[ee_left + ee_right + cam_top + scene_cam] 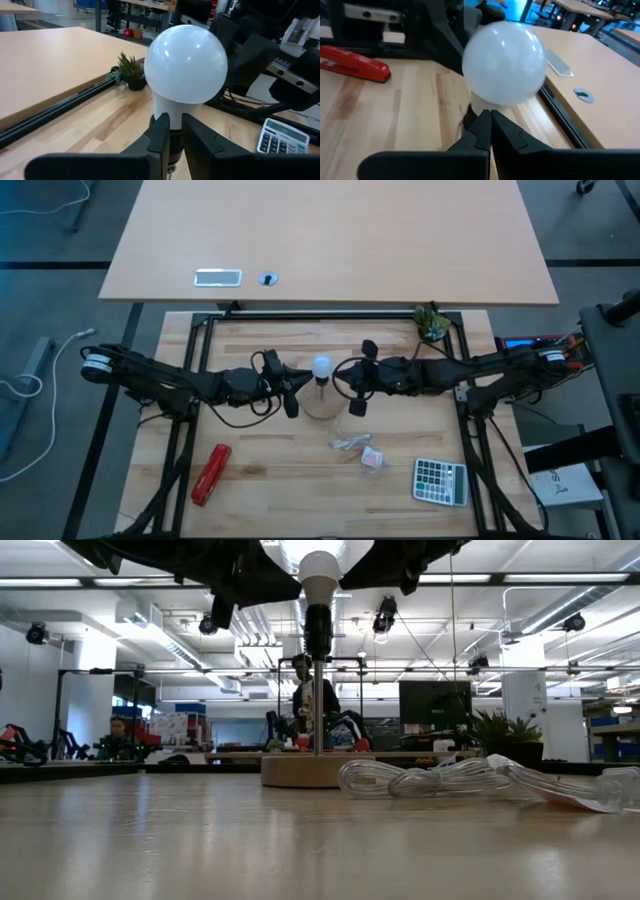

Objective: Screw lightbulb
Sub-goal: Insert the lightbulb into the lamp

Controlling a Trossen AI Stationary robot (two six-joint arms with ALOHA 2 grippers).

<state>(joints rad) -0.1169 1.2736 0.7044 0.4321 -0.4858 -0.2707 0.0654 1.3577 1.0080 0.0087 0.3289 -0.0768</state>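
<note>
Lightbulb (321, 366), a white frosted round globe on a narrow neck, sits atop a slim dark socket and metal post rising from a round wooden disc base (322, 402) at the middle of the pale wood desk (260, 490).

Both dark arms reach in level from opposite sides and meet at the bulb. The left pincer (174, 131) points at the dark socket just under the globe, its two fingers a narrow gap apart; whether they press the socket cannot be told. The right pincer (490, 122) aims at the bulb's neck from the other side, fingers drawn together with nothing between them.

Open desk lies in front of the base, toward the near edge. A bundled clear cord and a small pinkish-white packet (373, 458) lie just in front of the disc, a red stapler (210, 473) sits well off to the left, and a grey calculator (440, 480) near the front right corner. A small green potted plant (432, 323) stands at the far right edge. No writing is legible.
</note>
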